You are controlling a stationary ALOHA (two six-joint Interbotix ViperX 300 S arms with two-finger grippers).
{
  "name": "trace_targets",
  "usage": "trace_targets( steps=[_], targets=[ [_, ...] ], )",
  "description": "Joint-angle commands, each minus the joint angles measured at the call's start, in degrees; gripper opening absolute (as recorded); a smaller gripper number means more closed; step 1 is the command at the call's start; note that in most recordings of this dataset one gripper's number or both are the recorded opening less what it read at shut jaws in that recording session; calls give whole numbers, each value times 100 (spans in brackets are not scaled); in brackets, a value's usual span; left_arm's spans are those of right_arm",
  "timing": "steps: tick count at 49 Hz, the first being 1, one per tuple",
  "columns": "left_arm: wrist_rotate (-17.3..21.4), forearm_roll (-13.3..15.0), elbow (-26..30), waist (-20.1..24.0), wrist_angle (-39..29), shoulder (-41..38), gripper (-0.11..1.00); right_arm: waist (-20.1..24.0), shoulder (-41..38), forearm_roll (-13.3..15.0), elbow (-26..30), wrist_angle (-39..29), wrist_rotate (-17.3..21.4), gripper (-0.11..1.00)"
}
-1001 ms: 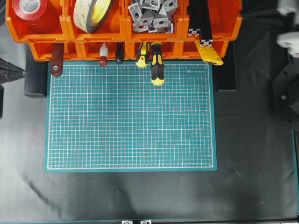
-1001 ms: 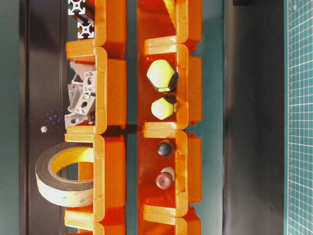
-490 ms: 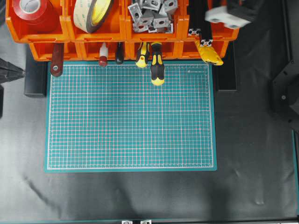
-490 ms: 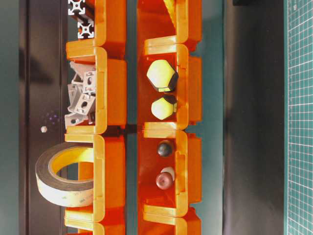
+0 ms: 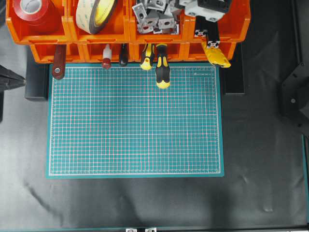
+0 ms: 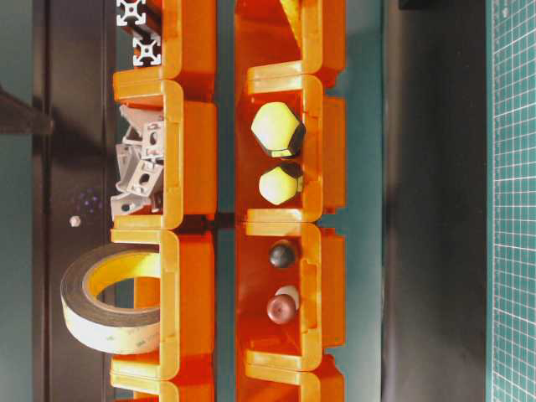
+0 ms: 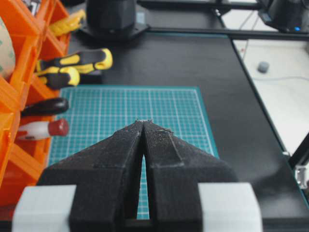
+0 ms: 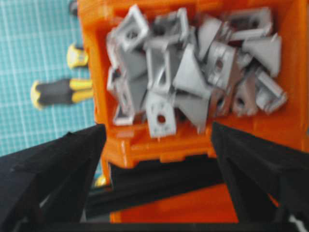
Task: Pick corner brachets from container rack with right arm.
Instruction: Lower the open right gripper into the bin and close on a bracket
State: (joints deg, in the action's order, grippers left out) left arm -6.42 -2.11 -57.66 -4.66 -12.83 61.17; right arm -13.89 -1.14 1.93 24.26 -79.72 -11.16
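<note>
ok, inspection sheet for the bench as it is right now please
Surface: green gridded mat on a black table cover.
Job's things: corner brachets heaped in an upper bin of the orange container rack.
Clutter: red tape roll, wide tape roll, yellow-and-black screwdrivers, black slotted bars.
Hands: right hand open, above the bracket bin, holding nothing; left hand shut, empty, at the mat's side.
Cables: thin white cables past the table's edge.
Surroundings: pale surface beside the table.
</note>
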Motion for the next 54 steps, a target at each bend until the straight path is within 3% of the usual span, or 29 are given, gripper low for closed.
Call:
trace_targets(
  steps=[1,15,44,54],
  targets=[
    [-18,-18,176,-18,35,-35,0,0,62,0,-9,308,-70,86],
    [-9,-18,176,-18,0,26,0,-290,-18,0,-308,492,519,85],
    [-88,-18,149,-18,0,62,0,-343,-105,0,-879,905,580,85],
    [-88,-9,141,-18,9,53,0,-325,-114,-9,-1213,1494,606,85]
  ],
)
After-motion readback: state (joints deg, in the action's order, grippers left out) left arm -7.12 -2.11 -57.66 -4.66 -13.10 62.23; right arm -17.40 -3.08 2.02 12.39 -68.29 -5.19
